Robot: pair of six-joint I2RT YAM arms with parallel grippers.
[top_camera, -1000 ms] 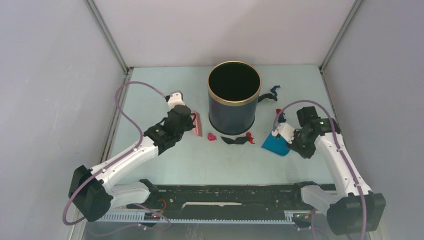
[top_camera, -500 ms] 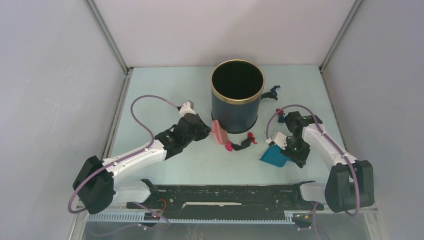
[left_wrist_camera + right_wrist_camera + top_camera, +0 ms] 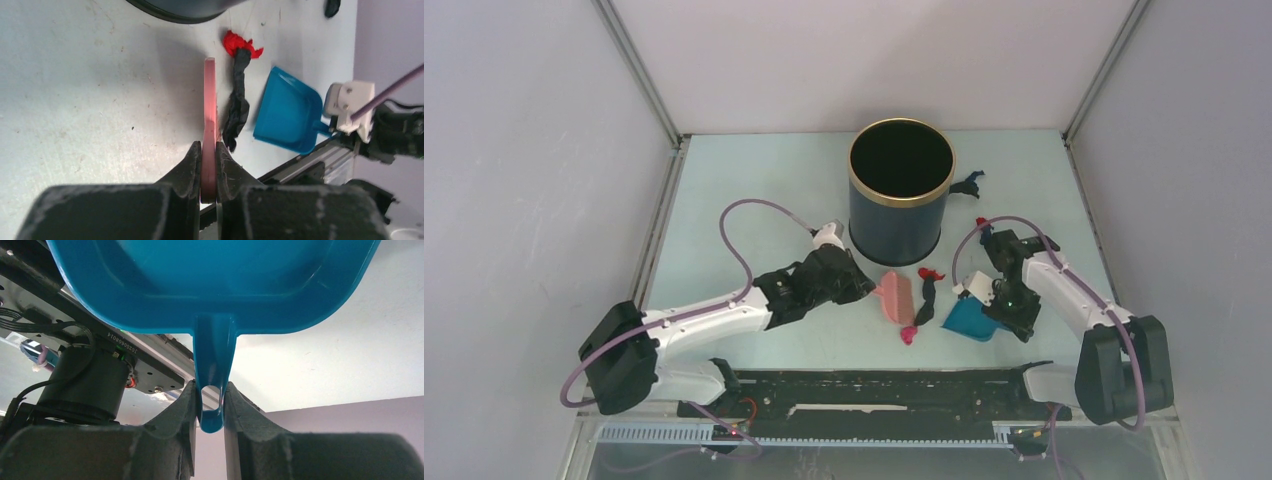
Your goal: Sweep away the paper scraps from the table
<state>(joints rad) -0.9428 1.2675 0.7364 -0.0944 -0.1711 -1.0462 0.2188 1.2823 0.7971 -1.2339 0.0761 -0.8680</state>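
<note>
Cut off by the left wrist view's top edge: dark round bin [image 3: 185, 7], just a curved sliver, and small dark paper scrap [image 3: 332, 6] at upper right. Flat pink plastic brush [image 3: 209, 115] edge-on there, bristles hidden. Blue plastic dustpan [image 3: 215, 275] cropped atop the right wrist view.

Robot lab enclosure: grey walls [image 3: 524, 200], metal-framed table [image 3: 754, 190], rail strip [image 3: 874, 395].

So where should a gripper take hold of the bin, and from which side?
Probably take the bin by its gold rim, coming from above, with one finger inside the wall and one outside. It stands upright and open, and it looks too wide for the jaws to span.
</note>
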